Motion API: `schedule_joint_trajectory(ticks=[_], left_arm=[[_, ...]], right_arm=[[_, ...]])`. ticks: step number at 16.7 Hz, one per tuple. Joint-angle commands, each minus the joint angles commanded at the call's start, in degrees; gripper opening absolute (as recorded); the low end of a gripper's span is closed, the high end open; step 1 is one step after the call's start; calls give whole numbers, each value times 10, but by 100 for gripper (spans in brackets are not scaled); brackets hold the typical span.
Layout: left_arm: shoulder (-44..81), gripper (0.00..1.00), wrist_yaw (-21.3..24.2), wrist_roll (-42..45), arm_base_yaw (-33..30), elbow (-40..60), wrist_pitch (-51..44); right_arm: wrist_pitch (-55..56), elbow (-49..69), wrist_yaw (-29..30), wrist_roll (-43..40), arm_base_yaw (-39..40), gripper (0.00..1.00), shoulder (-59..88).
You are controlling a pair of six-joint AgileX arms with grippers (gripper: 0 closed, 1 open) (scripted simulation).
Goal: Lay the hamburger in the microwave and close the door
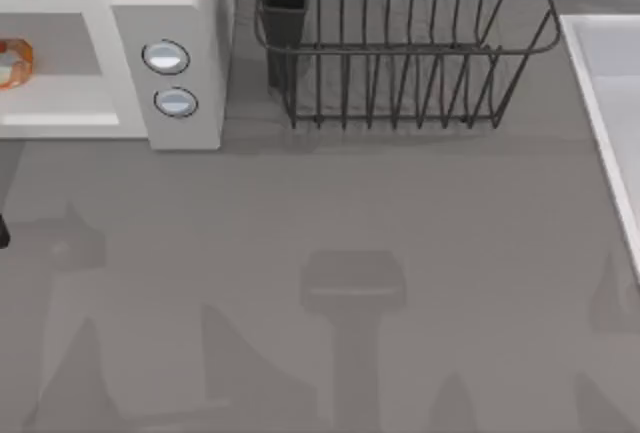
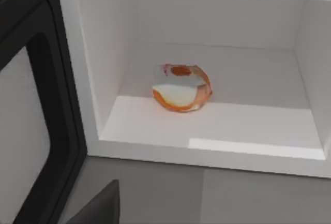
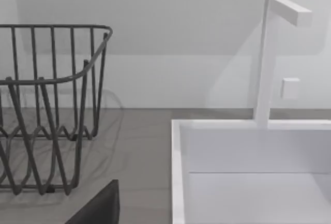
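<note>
Hamburger [image 2: 181, 88] inside microwave [image 2: 207, 131], door [image 2: 31, 120] open, cropped

microwave [image 2: 207, 6] cavity mouth open, only the hamburger [image 2: 181, 88] on its floor, door [image 2: 36, 110] swung wide at one side; open table [image 1: 330, 273] in front, dish rack [image 1: 400, 43] and sink [image 1: 605, 103] crowd the back right

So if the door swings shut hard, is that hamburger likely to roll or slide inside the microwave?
Probably not far. The hamburger looks squat, resting flat on the microwave floor, so rolling seems unlikely. The floor looks smooth and glossy, so a jolt might slide it slightly. It sits well back from the open door, so contact looks unlikely.
</note>
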Motion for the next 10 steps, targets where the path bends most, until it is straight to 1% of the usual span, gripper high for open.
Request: schedule_joint_trajectory(ticks=[6, 8, 10], left_arm=[[-288, 100, -8, -10, -52, -94, -93], [-347, 100, -10, -11, -65, -112, -112], [-382, 100, -11, -11, -73, -124, -123]], right_arm=[[0, 0, 0, 0, 0, 100, 0], [0, 0, 0, 0, 0, 100, 0], [0, 0, 0, 0, 0, 100, 0]])
